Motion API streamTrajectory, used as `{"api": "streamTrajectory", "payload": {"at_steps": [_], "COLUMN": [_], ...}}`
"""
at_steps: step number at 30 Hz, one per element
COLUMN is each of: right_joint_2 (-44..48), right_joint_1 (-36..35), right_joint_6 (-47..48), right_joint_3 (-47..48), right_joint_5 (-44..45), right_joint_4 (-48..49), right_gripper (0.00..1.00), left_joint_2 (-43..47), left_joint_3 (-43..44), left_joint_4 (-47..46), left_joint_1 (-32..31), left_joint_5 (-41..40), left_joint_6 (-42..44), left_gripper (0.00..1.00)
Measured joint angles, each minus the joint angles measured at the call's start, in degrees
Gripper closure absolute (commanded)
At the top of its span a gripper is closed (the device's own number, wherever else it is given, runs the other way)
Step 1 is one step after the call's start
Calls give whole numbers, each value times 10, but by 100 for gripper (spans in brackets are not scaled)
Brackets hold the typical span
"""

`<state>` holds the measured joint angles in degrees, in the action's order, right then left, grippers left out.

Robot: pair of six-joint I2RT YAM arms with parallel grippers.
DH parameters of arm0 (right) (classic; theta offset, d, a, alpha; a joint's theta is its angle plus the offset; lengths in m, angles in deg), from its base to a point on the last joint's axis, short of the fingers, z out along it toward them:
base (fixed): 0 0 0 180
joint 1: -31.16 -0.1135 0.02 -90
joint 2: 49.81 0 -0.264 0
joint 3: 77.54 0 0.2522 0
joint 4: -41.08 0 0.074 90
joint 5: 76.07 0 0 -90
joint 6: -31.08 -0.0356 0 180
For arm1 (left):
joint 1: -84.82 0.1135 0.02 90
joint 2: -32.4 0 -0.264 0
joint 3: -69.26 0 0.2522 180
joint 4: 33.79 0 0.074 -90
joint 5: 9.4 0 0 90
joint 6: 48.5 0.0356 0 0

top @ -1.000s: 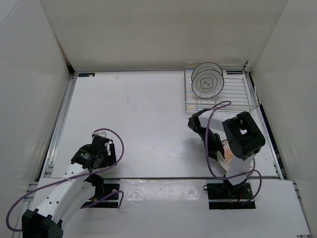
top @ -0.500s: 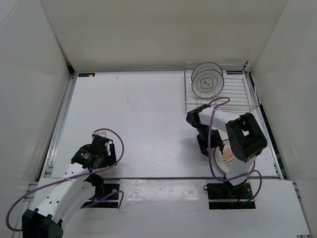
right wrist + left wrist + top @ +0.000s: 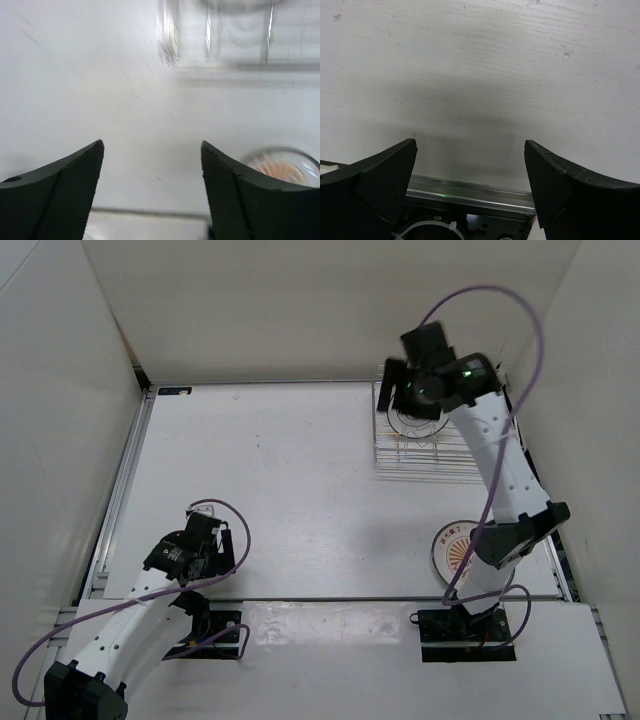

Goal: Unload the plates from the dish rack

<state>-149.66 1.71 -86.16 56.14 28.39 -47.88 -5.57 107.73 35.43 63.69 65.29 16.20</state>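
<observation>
The orange-rimmed plate (image 3: 456,550) lies flat on the table (image 3: 280,470). It is out of the dish rack (image 3: 450,452) and well behind the right gripper (image 3: 151,143), close to that arm's own base, and the arm's elbow covers part of it. In the right wrist view it shows blurred at the lower right, just past the gripper's right-hand finger. A dark-ringed plate (image 3: 412,420) stands in the rack directly under the right gripper — only its lower arc shows, so it cannot be told whether a second one stands behind it. The right gripper hangs over the rack with its jaws spread wide and nothing between them. The left gripper (image 3: 470,144), well apart near its own base, is wide and empty too — bare table lies ahead of its fingertips and a metal rail (image 3: 470,197) just beneath them.
</observation>
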Motion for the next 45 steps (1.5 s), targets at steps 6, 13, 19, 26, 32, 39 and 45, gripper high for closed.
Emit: {"api": "streamTrajectory", "payload": {"at_steps": [6, 13, 19, 26, 32, 39, 45], "right_joint_2": [21, 10, -111, -123, -148, -230, -277], "right_joint_1": [89, 215, 240, 266, 298, 327, 329], "right_joint_6": [-148, -344, -409, -466, -477, -492, -506], "right_joint_3": [69, -149, -46, -61, -64, -35, -22], "right_joint_5": [-46, -166, -219, -236, -243, -279, -292], "right_joint_4": [56, 218, 321, 348, 364, 386, 406], "right_gripper": [32, 32, 32, 32, 31, 34, 35], "left_joint_2": [3, 13, 13, 14, 22, 23, 21], "left_joint_3": [0, 0, 0, 0, 0, -6, -7], "left_joint_4": [0, 0, 0, 0, 0, 2, 5], "left_joint_1": [0, 0, 0, 0, 0, 0, 0], "left_joint_5": [1, 1, 1, -3, -9, -16, -22], "left_joint_6": [0, 0, 0, -1, -5, -9, -14], "left_gripper": [0, 0, 0, 0, 0, 0, 0]}}
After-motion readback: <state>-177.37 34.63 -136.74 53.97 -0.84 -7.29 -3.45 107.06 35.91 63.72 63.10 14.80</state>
